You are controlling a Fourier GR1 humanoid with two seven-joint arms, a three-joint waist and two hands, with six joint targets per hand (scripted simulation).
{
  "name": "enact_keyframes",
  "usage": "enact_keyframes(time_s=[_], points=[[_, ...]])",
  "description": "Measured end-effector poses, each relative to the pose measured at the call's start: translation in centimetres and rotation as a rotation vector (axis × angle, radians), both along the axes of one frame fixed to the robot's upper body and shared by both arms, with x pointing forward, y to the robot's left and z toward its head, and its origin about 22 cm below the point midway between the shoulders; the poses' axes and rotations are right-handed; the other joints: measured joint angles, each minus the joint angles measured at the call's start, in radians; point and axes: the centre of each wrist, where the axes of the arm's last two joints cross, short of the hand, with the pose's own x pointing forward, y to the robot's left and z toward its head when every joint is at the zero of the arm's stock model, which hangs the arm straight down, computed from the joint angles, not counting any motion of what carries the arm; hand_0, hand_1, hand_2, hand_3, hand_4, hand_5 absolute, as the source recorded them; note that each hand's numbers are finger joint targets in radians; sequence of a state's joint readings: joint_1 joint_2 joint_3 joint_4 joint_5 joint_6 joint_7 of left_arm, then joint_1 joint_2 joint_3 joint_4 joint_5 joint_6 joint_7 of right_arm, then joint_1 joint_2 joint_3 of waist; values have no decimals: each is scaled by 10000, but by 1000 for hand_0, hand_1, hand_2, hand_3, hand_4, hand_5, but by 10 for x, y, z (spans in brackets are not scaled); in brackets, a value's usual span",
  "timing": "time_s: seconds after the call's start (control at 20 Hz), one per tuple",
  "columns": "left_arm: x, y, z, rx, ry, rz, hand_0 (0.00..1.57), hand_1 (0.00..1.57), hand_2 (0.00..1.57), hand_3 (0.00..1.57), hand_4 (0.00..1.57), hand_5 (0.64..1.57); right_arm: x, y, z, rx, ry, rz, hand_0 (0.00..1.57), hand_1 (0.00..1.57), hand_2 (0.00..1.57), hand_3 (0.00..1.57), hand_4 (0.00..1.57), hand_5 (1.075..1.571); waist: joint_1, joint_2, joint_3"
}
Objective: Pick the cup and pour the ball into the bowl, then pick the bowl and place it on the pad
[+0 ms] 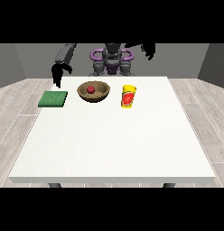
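Pouring complete, by appearance: the red ball (91,89) lies in the wooden bowl (93,91), and the yellow cup (128,96) stands slightly tilted just beside it. Next step — carrying the bowl to the green pad (53,99). The hand at the view's left (57,75) hangs above the pad, fingers pointing down, the bowl off to their side; their curl cannot be told. The hand at the view's right (148,49) is raised, fingers unclear. White table (109,144); wood-plank floor, grey walls.

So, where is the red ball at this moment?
In the front view, the red ball lies inside the wooden bowl, between the green pad at the left and the yellow cup at the right.
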State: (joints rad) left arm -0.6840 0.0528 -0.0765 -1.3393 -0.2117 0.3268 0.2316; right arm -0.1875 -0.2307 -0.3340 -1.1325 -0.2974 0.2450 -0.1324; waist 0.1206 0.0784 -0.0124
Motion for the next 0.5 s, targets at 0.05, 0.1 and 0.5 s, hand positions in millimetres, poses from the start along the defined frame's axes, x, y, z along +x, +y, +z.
enact_keyframes(time_s=[0.05, 0.1, 0.5], points=[[2, 15, 7, -349, -49, -313, 0, 0, 0, 0, 235, 1490, 1, 2, 0, 24, -53, -195, 0, 0, 0, 0, 0, 1570, 207, 118, 12], [4, 32, 12, -654, -88, -612, 0, 0, 0, 0, 263, 1491, 1, 4, 0, 31, -84, -342, 0, 0, 0, 0, 0, 1570, 374, 222, 23], [10, 164, 57, -1783, -798, -1792, 0, 0, 0, 0, 324, 1512, 12, 35, -6, 442, -654, -924, 0, 0, 0, 0, 0, 1568, 791, 1024, 102]])
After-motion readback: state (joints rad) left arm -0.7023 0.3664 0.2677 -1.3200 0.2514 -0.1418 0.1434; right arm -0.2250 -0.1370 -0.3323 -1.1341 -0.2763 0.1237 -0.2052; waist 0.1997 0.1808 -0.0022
